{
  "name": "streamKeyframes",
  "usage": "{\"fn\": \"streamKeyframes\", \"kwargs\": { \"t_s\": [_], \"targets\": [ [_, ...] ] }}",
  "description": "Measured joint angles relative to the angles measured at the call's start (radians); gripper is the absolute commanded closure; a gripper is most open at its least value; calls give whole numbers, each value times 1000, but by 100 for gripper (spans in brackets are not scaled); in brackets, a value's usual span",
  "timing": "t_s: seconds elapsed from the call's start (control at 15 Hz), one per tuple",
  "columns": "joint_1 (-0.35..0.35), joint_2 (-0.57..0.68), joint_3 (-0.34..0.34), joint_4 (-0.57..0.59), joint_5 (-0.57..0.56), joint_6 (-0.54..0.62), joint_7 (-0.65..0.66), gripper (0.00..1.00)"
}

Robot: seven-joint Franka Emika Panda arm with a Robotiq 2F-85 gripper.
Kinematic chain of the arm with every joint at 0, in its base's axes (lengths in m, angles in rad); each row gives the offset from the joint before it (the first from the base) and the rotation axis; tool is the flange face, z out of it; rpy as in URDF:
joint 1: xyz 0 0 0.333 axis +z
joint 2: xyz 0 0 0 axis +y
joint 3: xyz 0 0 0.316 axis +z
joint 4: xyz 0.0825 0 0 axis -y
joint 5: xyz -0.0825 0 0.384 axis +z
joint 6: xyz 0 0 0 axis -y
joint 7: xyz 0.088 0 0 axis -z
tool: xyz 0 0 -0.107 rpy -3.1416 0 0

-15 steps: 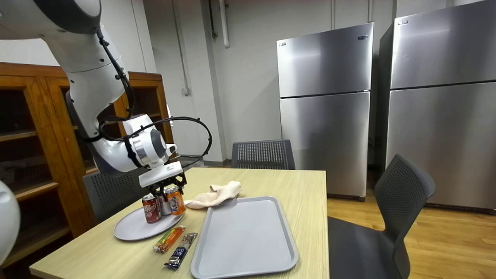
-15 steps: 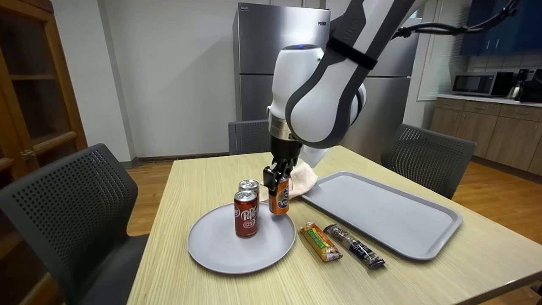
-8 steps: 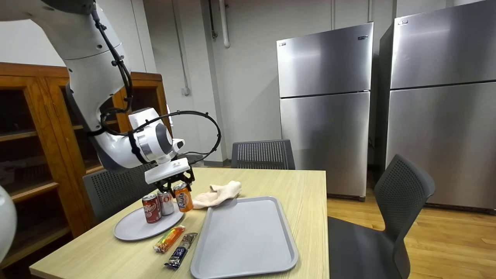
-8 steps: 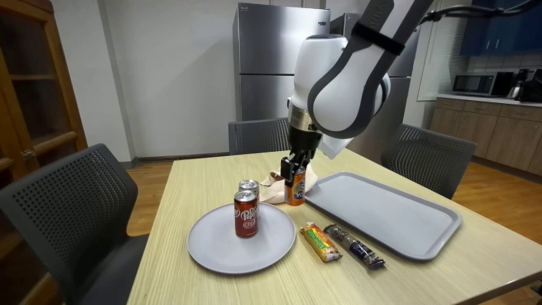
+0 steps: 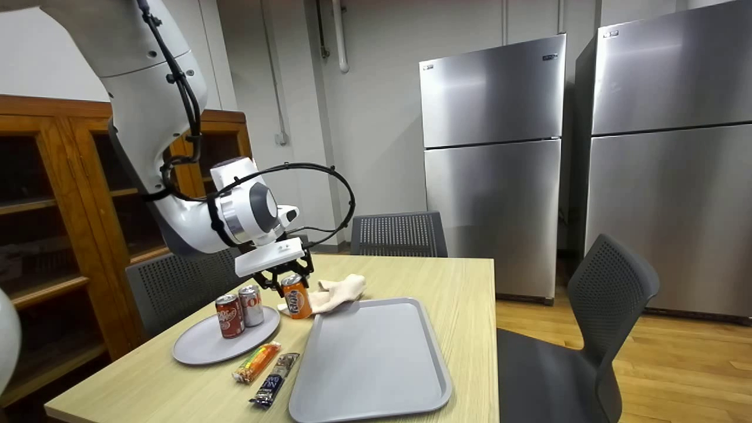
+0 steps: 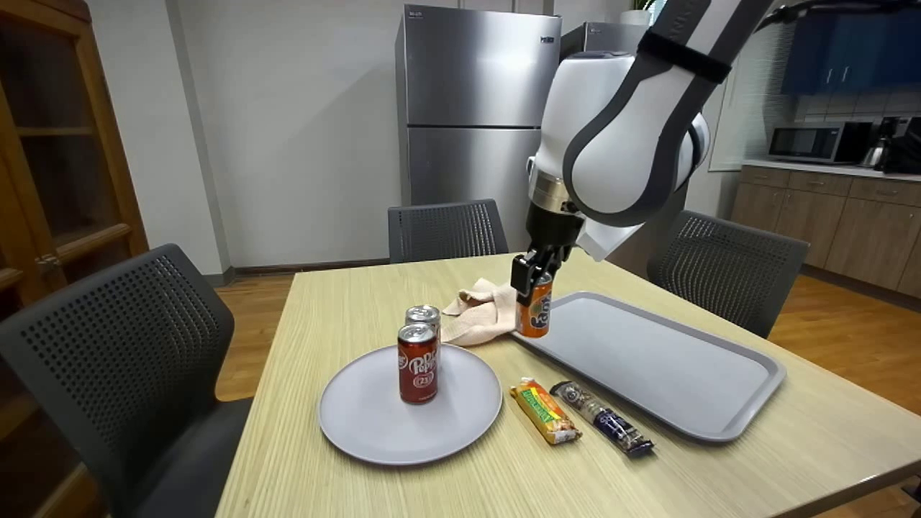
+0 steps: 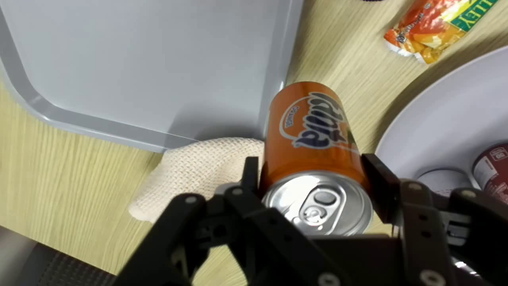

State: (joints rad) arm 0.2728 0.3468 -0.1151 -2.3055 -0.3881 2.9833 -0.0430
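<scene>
My gripper [image 7: 311, 174] is shut on an orange Fanta can [image 7: 309, 127], one finger on each side near its top rim. In both exterior views the can [image 5: 296, 299] leans slightly. It is between the round grey plate [image 6: 410, 439] and the corner of the grey rectangular tray [image 6: 662, 367], in front of a crumpled cream cloth [image 6: 478, 316]. Its height above the table is hard to judge. On the plate stand a dark red Dr Pepper can [image 6: 417, 363] and a silver can [image 5: 251, 305], both upright; the red one partly covers the silver one in an exterior view.
Two wrapped bars, an orange-green one [image 6: 545, 411] and a dark one [image 6: 603, 419], lie on the table between plate and tray. Chairs [image 6: 144, 360] stand round the table. A wooden cabinet [image 5: 59, 235] and steel refrigerators [image 5: 493, 176] are behind.
The gripper has carried the Fanta can off the plate, away from the other cans, across to the tray's corner by the cloth. The other cans, bars, tray and cloth stayed put.
</scene>
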Motion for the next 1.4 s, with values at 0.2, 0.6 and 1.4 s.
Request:
{"fn": "streamKeyframes", "kwargs": {
  "t_s": [0.2,0.6,1.4],
  "targets": [
    [-2,-14,-32,-24,2,8,0,59],
    [-38,-27,-68,-64,22,18,0,59],
    [-173,-26,-84,-75,55,27,0,59]
  ]
}}
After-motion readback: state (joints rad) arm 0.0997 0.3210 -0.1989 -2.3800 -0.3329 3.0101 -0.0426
